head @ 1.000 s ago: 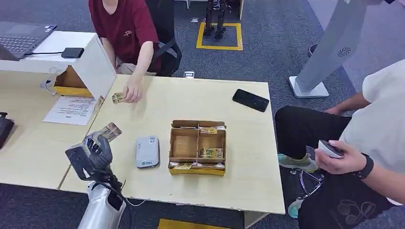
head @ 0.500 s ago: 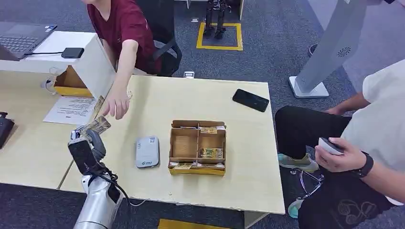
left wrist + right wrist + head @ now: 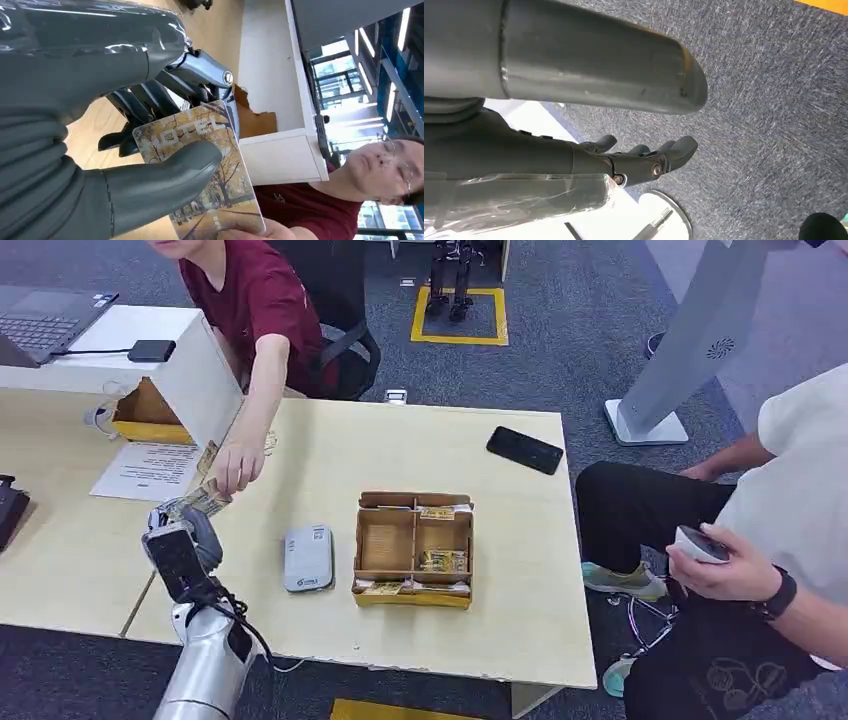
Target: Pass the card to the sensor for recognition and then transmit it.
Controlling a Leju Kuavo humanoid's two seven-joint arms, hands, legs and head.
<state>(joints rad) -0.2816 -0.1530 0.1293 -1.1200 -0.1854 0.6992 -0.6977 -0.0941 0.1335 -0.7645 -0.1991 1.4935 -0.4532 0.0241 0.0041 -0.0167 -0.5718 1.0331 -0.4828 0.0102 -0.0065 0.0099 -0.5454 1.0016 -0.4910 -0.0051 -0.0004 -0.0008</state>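
Observation:
My left hand (image 3: 182,542) is raised over the table's front left corner and pinches a picture card (image 3: 203,501) between thumb and fingers. In the left wrist view the card (image 3: 205,170) reads HOTEL, with the thumb (image 3: 165,182) pressed across it. A person in a dark red shirt (image 3: 262,300) reaches across the table, and their hand (image 3: 236,467) touches the card's far end. The white card sensor (image 3: 308,557) lies flat on the table to the right of my left hand. My right hand (image 3: 644,160) hangs over grey carpet, fingers loosely extended, holding nothing.
A cardboard box (image 3: 414,549) with compartments holding cards sits mid-table. A black phone (image 3: 525,450) lies at the far right. A white box (image 3: 190,370) and paper sheet (image 3: 150,470) are on the left. A seated person (image 3: 770,550) holds a device at the right.
My left hand rose and turned with the card. The person's hand left the card lying at the table's far edge and came down to touch the card that I hold.

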